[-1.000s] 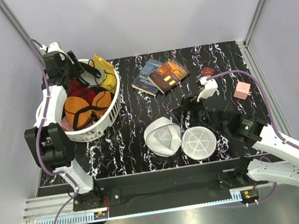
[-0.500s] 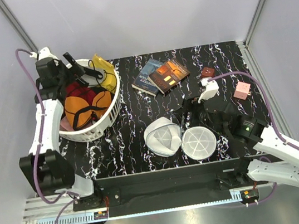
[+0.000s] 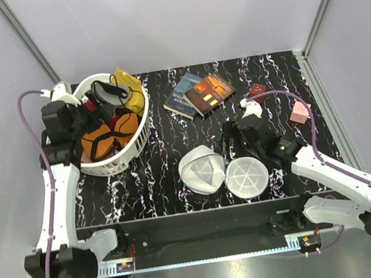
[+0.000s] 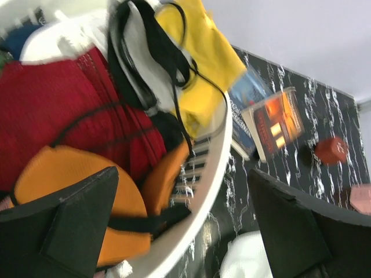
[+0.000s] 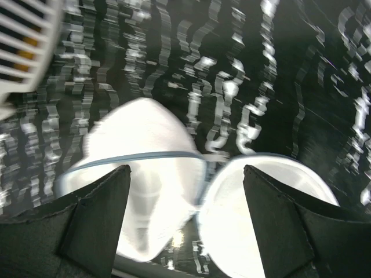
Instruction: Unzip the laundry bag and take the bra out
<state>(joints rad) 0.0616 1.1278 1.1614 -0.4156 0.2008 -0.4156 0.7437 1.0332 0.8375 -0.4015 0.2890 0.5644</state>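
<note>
Presently, the orange bra (image 3: 105, 93) is listed in the white slotted basket (image 3: 138, 140) at ten o'clock, the unzipped laundry bag (image 3: 204, 168) at six o'clock, left gripper (image 4: 182, 174) and right gripper (image 5: 185, 171) both spread empty; its loose straps could be hooked out should the left gripper be lifted carelessly.

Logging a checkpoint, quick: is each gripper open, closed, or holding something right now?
Left gripper: open, empty, over the white slotted plastic basket.
Right gripper: open, empty, pointed at the round white mesh laundry bag.
</note>
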